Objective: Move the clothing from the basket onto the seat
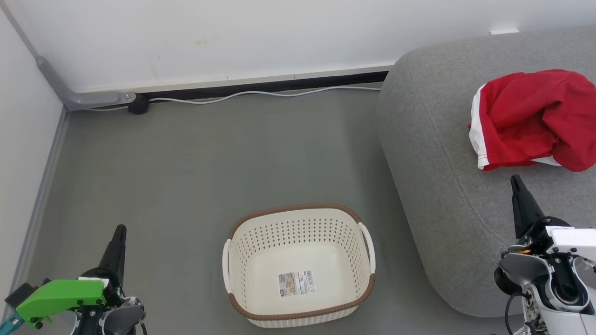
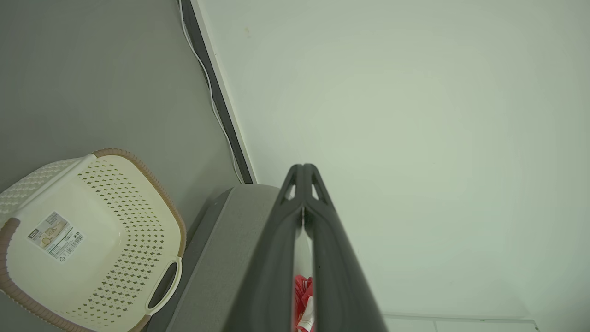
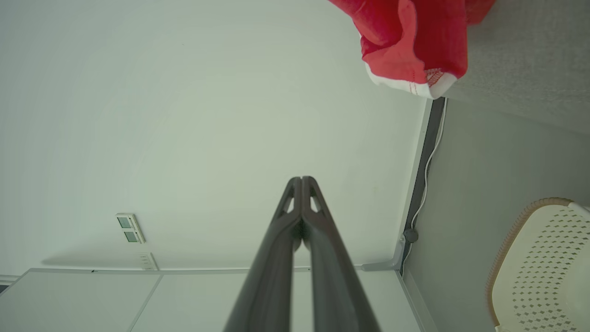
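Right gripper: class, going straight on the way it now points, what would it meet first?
Probably the white wall: the right gripper aims at it, with the clothing off to one side; depth is unclear.

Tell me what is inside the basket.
Inside the basket, a label sticker lies on the bare cream floor; no clothing is in it. The red clothing lies on the grey seat. In the head view the near wall's inner face is hidden behind the brown rim.

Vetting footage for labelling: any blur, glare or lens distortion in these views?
Head view: sharp, evenly lit, no glare, only a faint shadow beside the basket. Left wrist view: wide-angle lens bows the baseboard; the left hand looms large. Right wrist view: similar bowing, clothing stitching crisp.
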